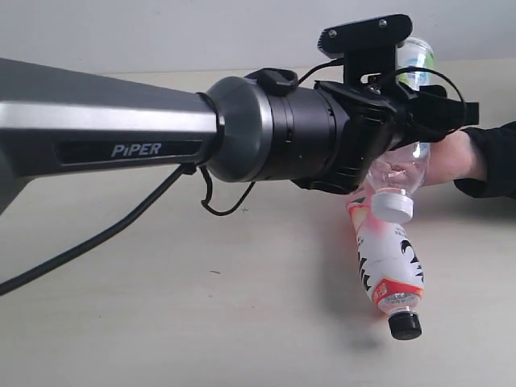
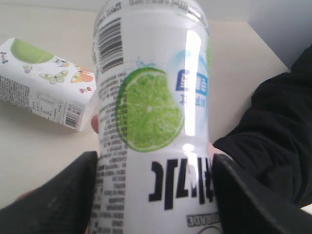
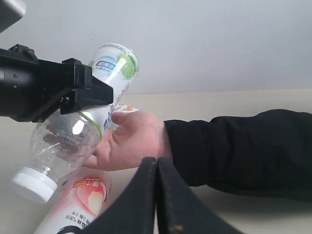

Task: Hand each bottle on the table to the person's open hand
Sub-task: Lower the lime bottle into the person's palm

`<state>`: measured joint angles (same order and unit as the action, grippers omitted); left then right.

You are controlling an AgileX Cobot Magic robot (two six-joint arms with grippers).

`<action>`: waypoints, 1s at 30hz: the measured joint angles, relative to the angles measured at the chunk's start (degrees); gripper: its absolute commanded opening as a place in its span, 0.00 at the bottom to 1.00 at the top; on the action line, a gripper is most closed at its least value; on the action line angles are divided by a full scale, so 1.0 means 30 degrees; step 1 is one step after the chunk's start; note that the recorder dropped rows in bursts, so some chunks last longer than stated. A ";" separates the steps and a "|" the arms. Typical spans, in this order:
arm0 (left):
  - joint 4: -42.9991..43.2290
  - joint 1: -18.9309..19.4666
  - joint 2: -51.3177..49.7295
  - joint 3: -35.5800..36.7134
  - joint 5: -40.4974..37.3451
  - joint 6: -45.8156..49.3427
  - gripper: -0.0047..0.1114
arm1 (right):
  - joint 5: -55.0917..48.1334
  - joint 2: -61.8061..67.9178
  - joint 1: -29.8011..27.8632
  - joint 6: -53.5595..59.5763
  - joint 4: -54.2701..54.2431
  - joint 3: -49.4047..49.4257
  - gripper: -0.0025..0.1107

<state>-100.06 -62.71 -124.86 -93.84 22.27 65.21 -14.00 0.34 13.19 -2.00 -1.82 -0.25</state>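
Note:
My left gripper is shut on the small clear bottle with the green-white lime label, held tilted with its white cap pointing down. The left wrist view shows the bottle filling the space between both black fingers. The person's open hand, palm up with a black sleeve, lies right beside and under the bottle; whether they touch is unclear. A pink-white bottle with a black cap lies on the table below. The right gripper is shut on nothing, well away from the hand.
A short white-labelled bottle with butterfly prints lies on the table beyond the held bottle. The person's black sleeve stretches across the right side. The long grey left arm spans the scene. A black cable hangs under it.

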 measured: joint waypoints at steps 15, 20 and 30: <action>0.0868 0.0159 0.0585 0.0000 -0.2023 0.1864 0.04 | 0.0000 0.0000 0.0000 0.0000 0.0000 0.0000 0.02; 1.3323 0.1345 0.0585 0.0126 -0.4959 -1.1938 0.04 | 0.0000 0.0000 0.0000 0.0000 0.0000 0.0000 0.02; 3.5764 0.2832 0.0740 -0.0449 -1.2042 -3.6155 0.04 | 0.0000 0.0000 0.0000 0.0000 0.0000 0.0000 0.02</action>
<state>7.23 -54.21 -122.63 -95.19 -13.86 -43.26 -14.00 0.34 13.19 -2.00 -1.82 -0.25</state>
